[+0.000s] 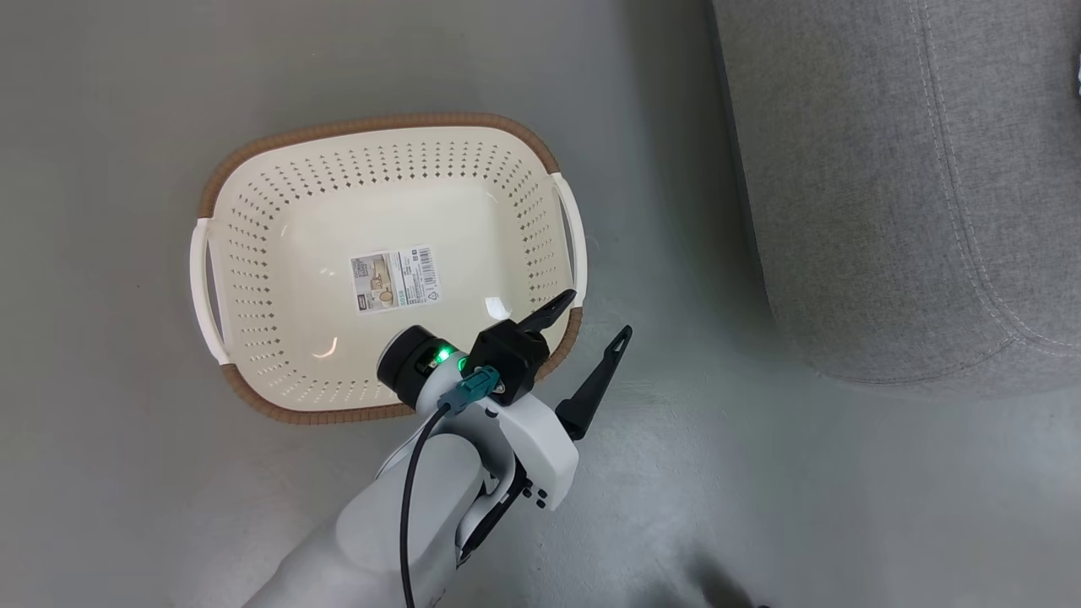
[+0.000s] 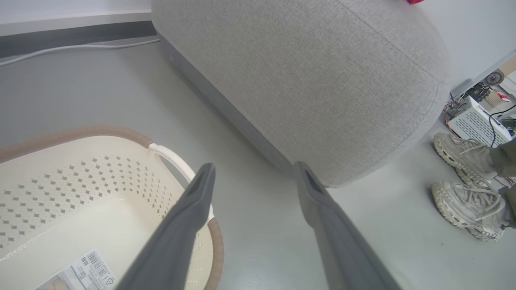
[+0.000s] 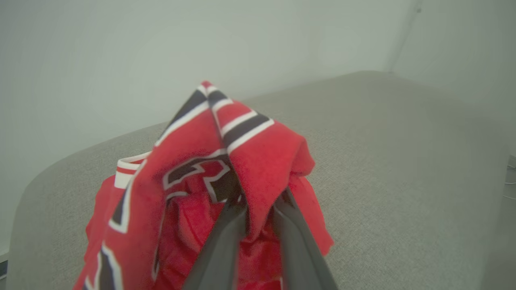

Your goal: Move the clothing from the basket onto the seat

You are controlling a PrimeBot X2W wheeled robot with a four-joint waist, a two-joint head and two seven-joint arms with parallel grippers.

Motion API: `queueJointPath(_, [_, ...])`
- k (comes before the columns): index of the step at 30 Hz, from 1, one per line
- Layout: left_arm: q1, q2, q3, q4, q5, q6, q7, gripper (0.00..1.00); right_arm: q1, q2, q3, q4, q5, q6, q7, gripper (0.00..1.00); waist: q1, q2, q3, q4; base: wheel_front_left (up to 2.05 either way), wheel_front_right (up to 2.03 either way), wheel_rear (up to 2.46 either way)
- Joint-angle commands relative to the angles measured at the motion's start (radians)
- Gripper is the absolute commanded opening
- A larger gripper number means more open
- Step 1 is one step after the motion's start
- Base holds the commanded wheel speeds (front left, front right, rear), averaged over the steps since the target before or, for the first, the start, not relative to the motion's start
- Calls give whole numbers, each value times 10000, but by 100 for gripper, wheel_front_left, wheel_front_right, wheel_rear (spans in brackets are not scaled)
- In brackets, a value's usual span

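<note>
The cream basket (image 1: 279,211) sits on the grey floor, holding nothing but its label sticker (image 1: 395,279). My left gripper (image 1: 600,313) hangs open over the basket's right rim, its fingers (image 2: 193,209) spread wide and nothing between them. The grey seat (image 1: 887,169) rises to the right of the basket. In the right wrist view, the clothing (image 3: 193,153), a red jersey with white-striped trim and dark lettering, is bunched over the seat (image 3: 383,141). My right gripper (image 3: 260,199) pinches a fold of it. A scrap of red (image 2: 415,1) shows at the seat's (image 2: 322,80) top edge.
A person's feet in pale sneakers (image 2: 463,177) stand beyond the seat's corner, next to a white perforated box (image 2: 475,121) with wires. A pale cable (image 2: 80,46) runs along the dark baseboard. Bare grey floor lies between basket (image 2: 80,173) and seat.
</note>
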Motion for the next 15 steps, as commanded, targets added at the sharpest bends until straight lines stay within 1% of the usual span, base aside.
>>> queueJointPath(1, [209, -39, 243, -224, -75, 36, -59, 100, 477, -135, 320, -291, 252, 27, 191, 100, 0, 0, -111, 0, 0, 0, 0])
queueJointPath(4, [273, -39, 317, -306, -144, -1, -59, 100, 939, 44, 1038, -622, 838, 27, 670, 100, 0, 0, -306, 34, 0, 0, 0])
queueJointPath(7, [381, -39, 411, -415, -201, -17, -59, 100, 1514, 87, 1846, -1111, 1417, 27, 874, 100, 0, 0, -547, 57, 0, 0, 0])
queueJointPath(11, [558, -39, 480, -485, -219, -65, -59, 100, 2224, -67, 2861, -1637, 2142, 27, 1008, 100, 0, 0, -898, 97, 0, 0, 0])
queueJointPath(15, [778, -39, 668, -583, -204, -90, -59, 100, 2832, -210, 3842, -2126, 2752, 27, 922, 100, 0, 0, -1312, 160, 0, 0, 0])
